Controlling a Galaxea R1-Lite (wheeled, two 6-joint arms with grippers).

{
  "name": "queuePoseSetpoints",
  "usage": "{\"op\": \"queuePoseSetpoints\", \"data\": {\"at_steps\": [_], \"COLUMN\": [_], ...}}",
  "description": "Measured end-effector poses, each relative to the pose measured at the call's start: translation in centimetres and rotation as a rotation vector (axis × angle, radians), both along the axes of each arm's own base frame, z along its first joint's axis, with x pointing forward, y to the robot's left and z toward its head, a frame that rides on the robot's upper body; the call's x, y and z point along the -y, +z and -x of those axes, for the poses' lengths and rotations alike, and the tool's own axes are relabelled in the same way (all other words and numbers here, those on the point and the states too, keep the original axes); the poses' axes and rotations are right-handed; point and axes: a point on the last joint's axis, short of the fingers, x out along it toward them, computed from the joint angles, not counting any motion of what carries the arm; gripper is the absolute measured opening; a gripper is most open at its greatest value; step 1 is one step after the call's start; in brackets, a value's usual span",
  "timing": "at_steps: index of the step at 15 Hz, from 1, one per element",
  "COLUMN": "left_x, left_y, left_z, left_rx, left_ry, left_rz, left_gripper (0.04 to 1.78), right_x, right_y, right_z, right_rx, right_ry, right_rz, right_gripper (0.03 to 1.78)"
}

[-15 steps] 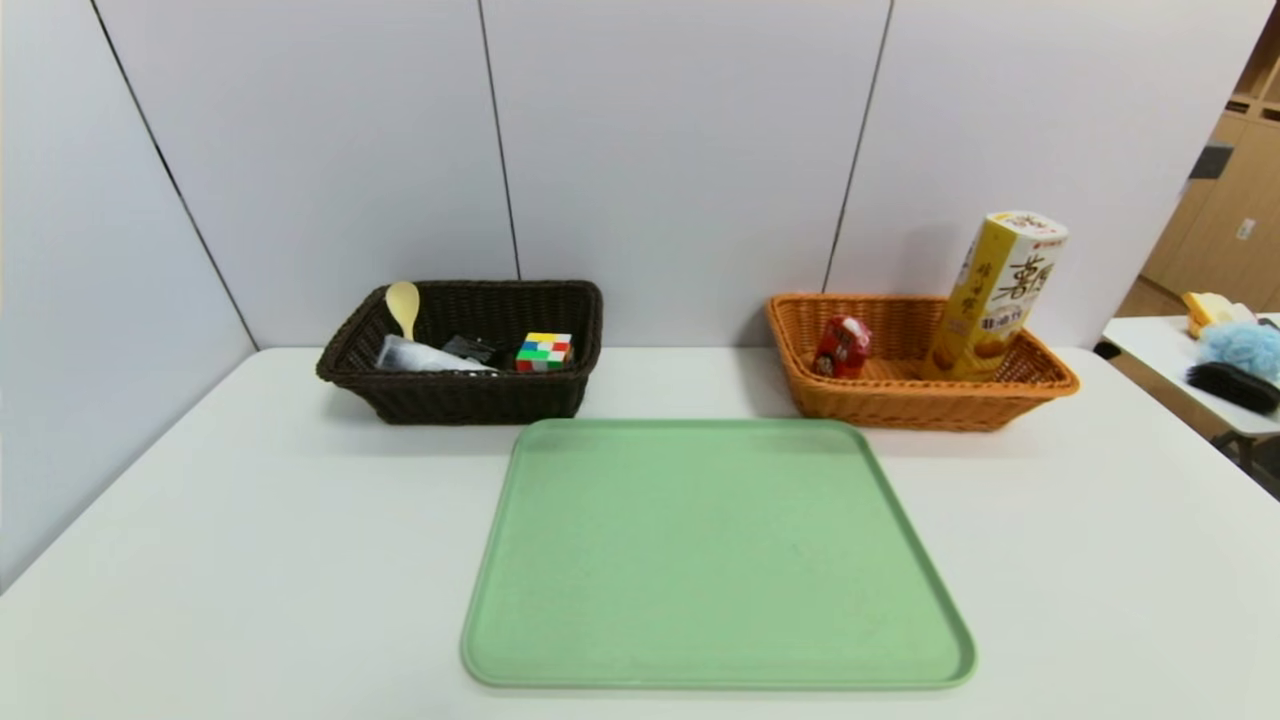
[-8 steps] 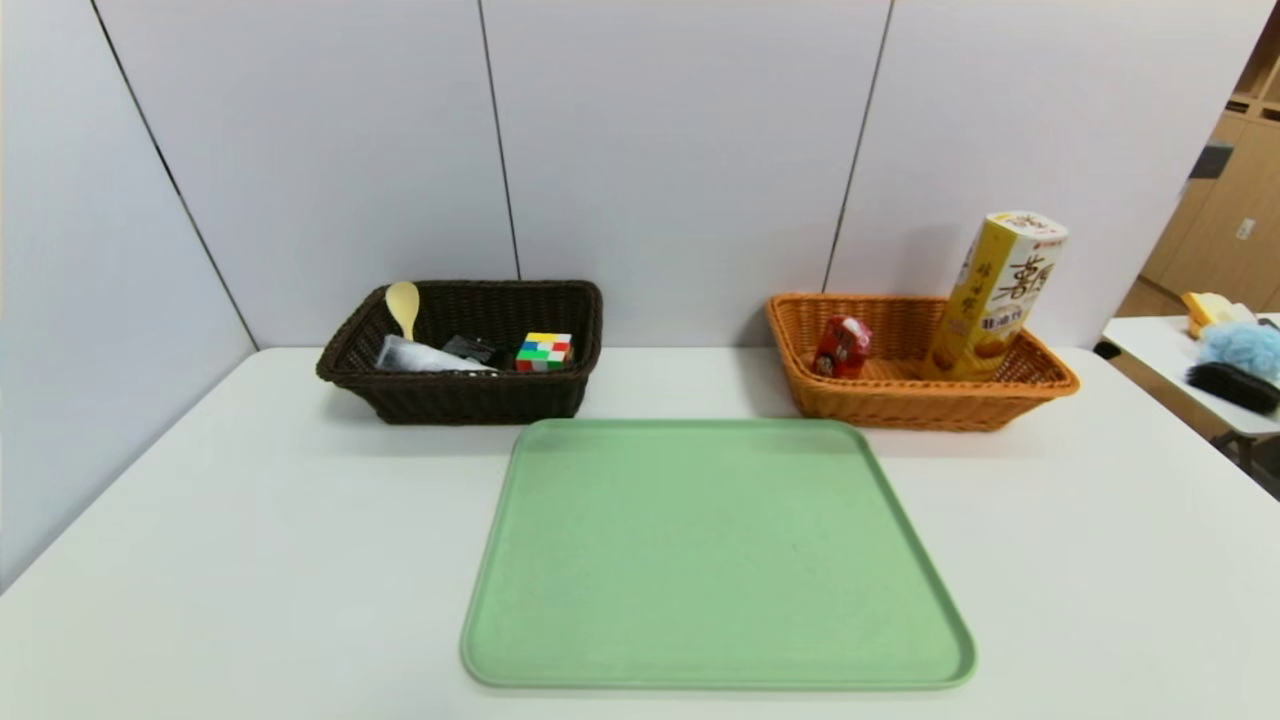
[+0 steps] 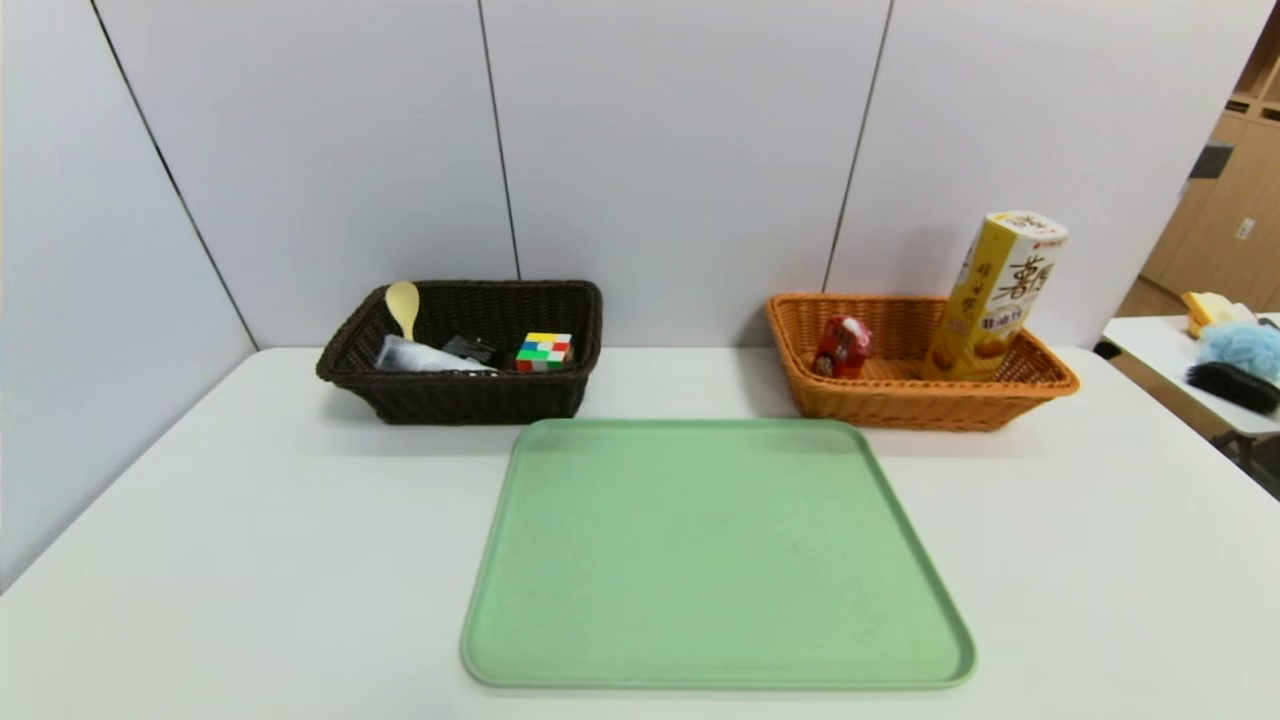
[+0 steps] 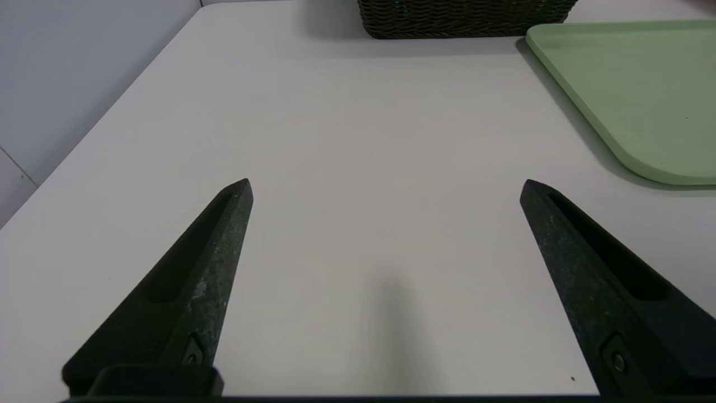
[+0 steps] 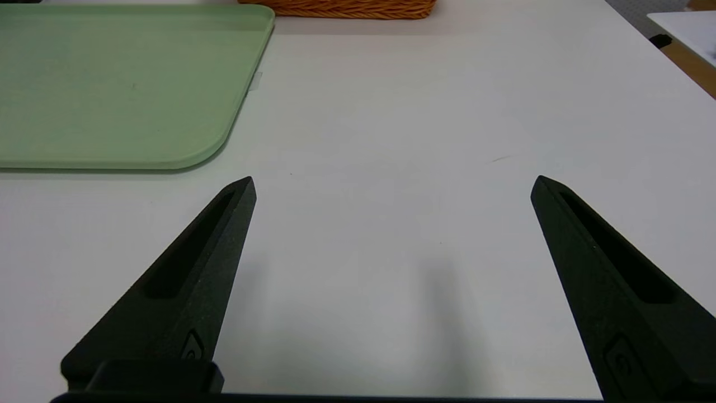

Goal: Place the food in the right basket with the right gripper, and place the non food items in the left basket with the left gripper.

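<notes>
The dark brown left basket (image 3: pixel 470 400) holds the yellow spoon (image 3: pixel 403 305), a white bottle (image 3: pixel 425 357), a dark tube (image 3: pixel 468 347) and the puzzle cube (image 3: pixel 544 352). In the orange-tan right basket (image 3: pixel 900 405) the tall yellow snack box (image 3: pixel 995 297) leans upright beside the small red drink carton (image 3: pixel 842 347). Neither arm shows in the head view. My left gripper (image 4: pixel 386 187) hangs open over bare table left of the tray, with the left basket (image 4: pixel 464 19) far ahead. My right gripper (image 5: pixel 392 184) is open over bare table right of the tray, nothing between its fingers.
A pale green tray (image 3: pixel 715 560) lies bare at the table's middle, seen also as the tray (image 4: pixel 643 95) and the tray (image 5: pixel 112 84) in the wrist views. Grey wall panels close the back and left. A second table (image 3: pixel 1200 370) with sponges and a brush stands at the right.
</notes>
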Motion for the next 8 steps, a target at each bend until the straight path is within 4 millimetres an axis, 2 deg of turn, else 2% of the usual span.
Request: {"op": "queuePoseSetpoints", "data": {"at_steps": [8], "left_x": [0.0], "left_y": [0.01], "left_z": [0.0], "left_rx": [0.0], "left_ry": [0.0], "left_rz": [0.0], "left_gripper": [1.69], "right_x": [0.0], "right_y": [0.02], "right_z": [0.01], "right_rx": [0.001], "right_ry": [0.0], "right_rz": [0.0], "right_gripper": [1.7]}}
